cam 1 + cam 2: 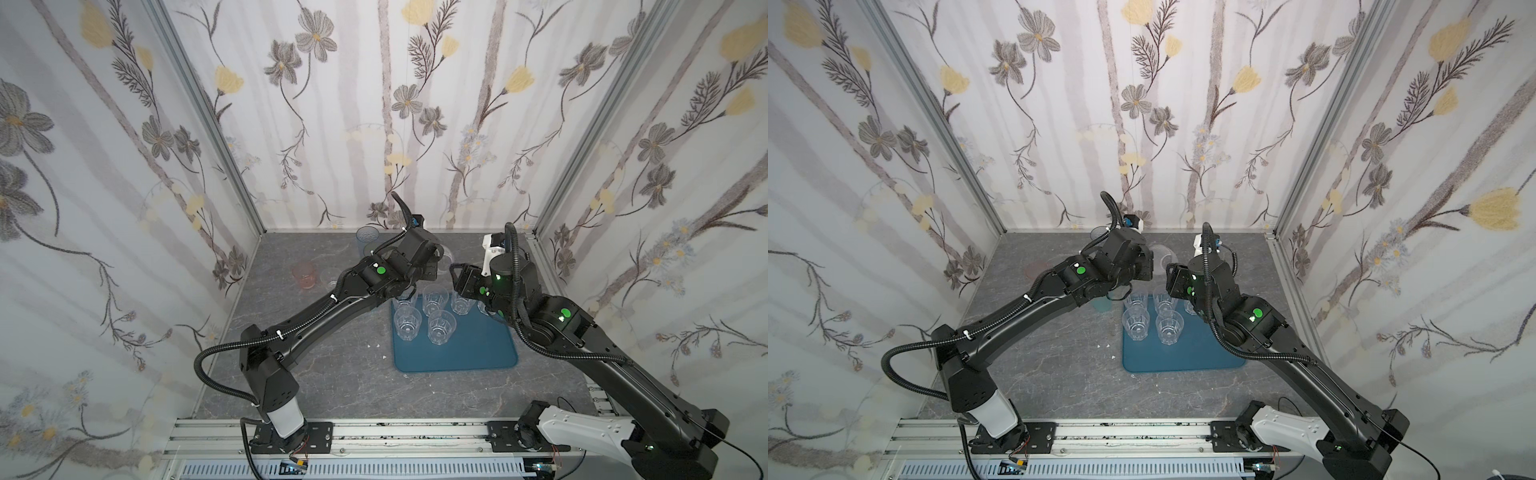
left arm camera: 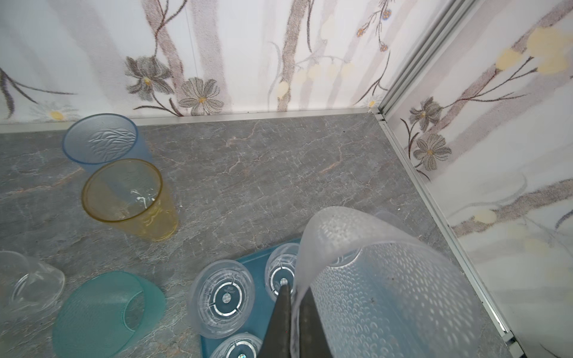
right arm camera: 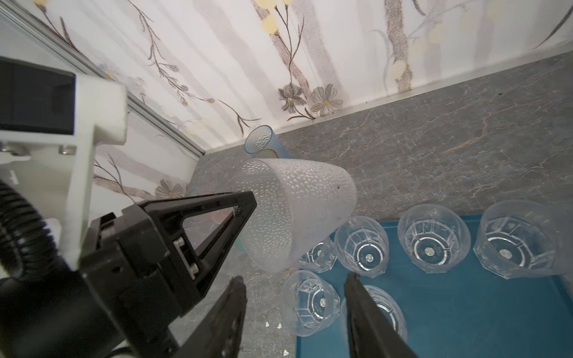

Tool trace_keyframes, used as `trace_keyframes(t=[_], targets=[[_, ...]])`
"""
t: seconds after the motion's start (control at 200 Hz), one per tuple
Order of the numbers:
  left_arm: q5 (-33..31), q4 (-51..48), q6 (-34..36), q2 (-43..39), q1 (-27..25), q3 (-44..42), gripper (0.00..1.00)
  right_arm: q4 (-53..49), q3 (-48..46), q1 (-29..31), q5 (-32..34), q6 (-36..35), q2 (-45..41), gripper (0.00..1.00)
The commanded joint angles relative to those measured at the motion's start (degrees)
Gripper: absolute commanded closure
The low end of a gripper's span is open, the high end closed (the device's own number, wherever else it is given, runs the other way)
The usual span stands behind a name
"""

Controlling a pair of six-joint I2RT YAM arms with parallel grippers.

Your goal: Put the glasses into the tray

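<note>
The left claw (image 2: 294, 294) is closed flat on the rim wall of the frosted glass (image 2: 387, 294), one finger inside and one outside. The glass is held off the surface, tipped well over, above the far left corner of the tray (image 1: 457, 353). The rim looks bent into an oval by the pinch, so the glass is judged light, thin-walled and springy rather than brittle. The dimpled skin should give some friction. A pinch at the rim lets it swing, and a hold across the body would likely be steadier. The right claw (image 3: 294, 277) is held about half open and empty, just beside the base of the frosted glass.

Several clear faceted glasses (image 1: 441, 326) are set upright on the far part of the tray, while its near part is left bare. Off the tray to the left, a blue glass (image 2: 102, 139), an amber glass (image 2: 124, 195), a teal glass (image 2: 108, 310) on its side and a pink glass (image 1: 303, 274) are seen on the surface (image 1: 332, 382).

The left arm (image 1: 324, 316) is stretched diagonally from the near left, wrist turned right. The right arm (image 1: 602, 353) is reached in from the near right, wrist turned left.
</note>
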Motion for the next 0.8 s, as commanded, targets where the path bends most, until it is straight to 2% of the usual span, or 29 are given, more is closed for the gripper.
trace_keyframes(t=[0.0,0.13,0.23,0.465,0.64,0.794], targets=[[0.6,1.2,-1.3,1.2,-0.9,1.3,1.0,-1.7,1.3,-0.1,3.6,-2.1,2.8,0.48],[1.0,1.1,-1.6,1.4,-1.6,1.6,1.0,-3.1,1.3,-0.1,8.1,-2.7,5.4,0.49],[1.3,1.1,-2.1,1.0,-1.8,1.6,1.0,-4.2,1.6,-0.3,11.6,-3.0,6.7,0.54],[3.7,1.2,-3.3,1.1,-3.0,2.1,1.0,-4.6,1.5,-1.1,13.4,-3.6,8.0,0.82],[5.9,1.4,-3.2,1.3,-3.8,3.4,0.9,-4.7,1.0,-1.2,12.8,-3.8,7.8,0.92],[9.0,1.4,-1.7,0.7,-3.9,4.6,0.74,-4.7,-0.1,-1.8,11.9,-3.9,6.8,0.96]])
